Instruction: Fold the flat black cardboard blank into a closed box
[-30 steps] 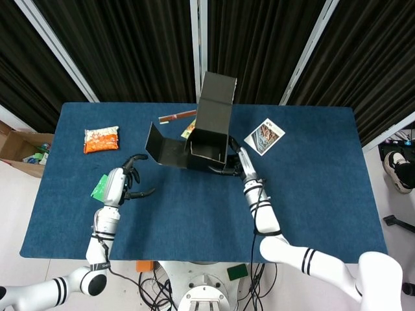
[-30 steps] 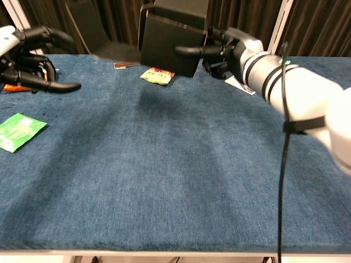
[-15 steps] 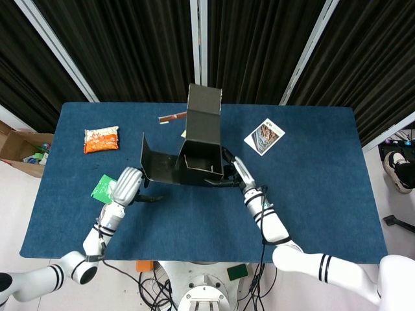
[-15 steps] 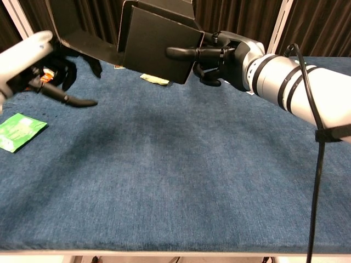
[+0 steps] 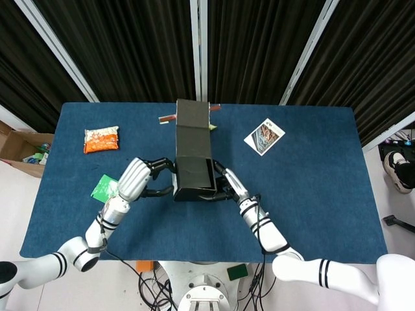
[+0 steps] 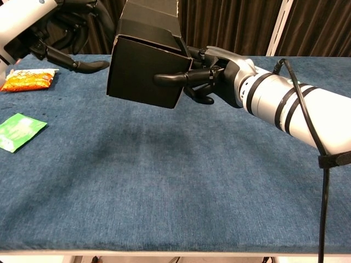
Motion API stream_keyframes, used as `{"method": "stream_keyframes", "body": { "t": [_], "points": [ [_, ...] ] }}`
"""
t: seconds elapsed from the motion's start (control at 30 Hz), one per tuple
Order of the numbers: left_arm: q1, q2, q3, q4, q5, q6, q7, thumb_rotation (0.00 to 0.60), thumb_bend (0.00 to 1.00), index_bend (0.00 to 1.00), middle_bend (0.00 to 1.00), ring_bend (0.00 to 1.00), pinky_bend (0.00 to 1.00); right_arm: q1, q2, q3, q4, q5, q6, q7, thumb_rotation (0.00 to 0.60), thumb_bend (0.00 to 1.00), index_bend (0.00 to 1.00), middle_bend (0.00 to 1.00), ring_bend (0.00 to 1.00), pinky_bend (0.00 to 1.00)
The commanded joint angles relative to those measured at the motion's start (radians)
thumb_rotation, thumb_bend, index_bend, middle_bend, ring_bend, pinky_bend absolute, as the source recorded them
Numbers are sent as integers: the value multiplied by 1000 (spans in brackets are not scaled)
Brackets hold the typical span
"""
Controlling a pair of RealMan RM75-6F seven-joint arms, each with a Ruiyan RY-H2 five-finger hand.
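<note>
Black cardboard box (image 5: 192, 159), part-folded, hovering above blue tabletop (image 5: 324, 181) centre; right hand (image 5: 228, 188) gripping it at 3 o'clock, left hand (image 5: 135, 180) spreading fingers at 9 o'clock.

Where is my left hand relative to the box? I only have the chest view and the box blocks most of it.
Observer: From the head view, your left hand is just beside the box, on its left wall, with the fingers curled toward that wall. I cannot tell if they touch it.
Operator: And what is the right hand doing on the far side?
Observer: The right hand wraps the box's right wall from the side opposite the left hand, so the box sits between the two hands.
Operator: Is anything on the table behind my right arm?
Observer: Yes, a white picture card lies flat on the table, beyond and to the right of the box and clear of both hands.
</note>
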Motion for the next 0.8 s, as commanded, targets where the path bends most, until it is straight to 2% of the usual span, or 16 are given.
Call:
{"method": "stream_keyframes", "body": {
  "t": [0.03, 0.43, 0.8],
  "points": [
    [-19, 5, 6, 16, 26, 15, 33, 600, 156, 427, 409, 734, 917, 8, -5, -9, 5, -4, 0, -8, 600, 157, 228, 390, 768, 1000],
    [-61, -11, 39, 81, 70, 44, 79, 600, 146, 367, 364, 731, 922, 37, -15, -24, 28, 17, -4, -47, 600, 157, 228, 389, 767, 1000],
    [-31, -53, 91, 175, 64, 94, 38, 600, 146, 361, 363, 730, 921, 71, 23, -29, 60, 57, -86, -52, 600, 158, 228, 384, 765, 1000]
  ]
}}
